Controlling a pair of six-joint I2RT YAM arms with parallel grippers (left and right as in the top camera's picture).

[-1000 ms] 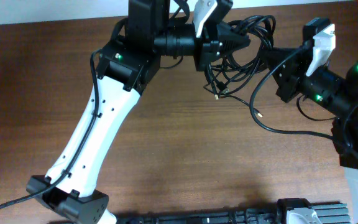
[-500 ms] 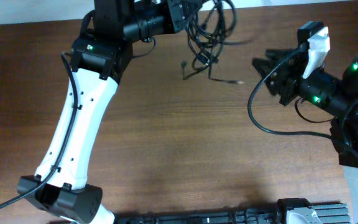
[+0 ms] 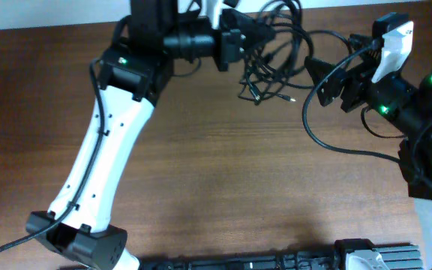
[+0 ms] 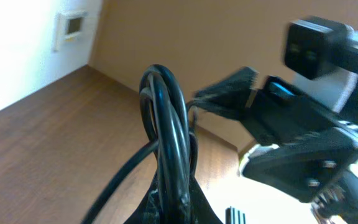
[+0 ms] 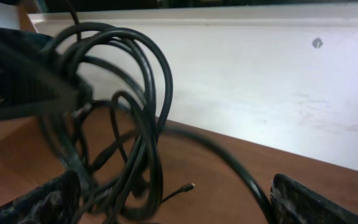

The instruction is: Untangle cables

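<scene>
Cables hang as a black tangle of loops above the table's far edge, clamped in the left gripper. Light plug tips dangle, apparently clear of the wood. The right gripper is spread wide just beside them.

1. A dark brown wood-grain table fills the overhead view under even light.
2. A white wall runs along the table's far edge; the right wrist view shows a small round mark on it.
3. In the left wrist view, a pale wall plate sits on the white wall beside a tan panel.
</scene>
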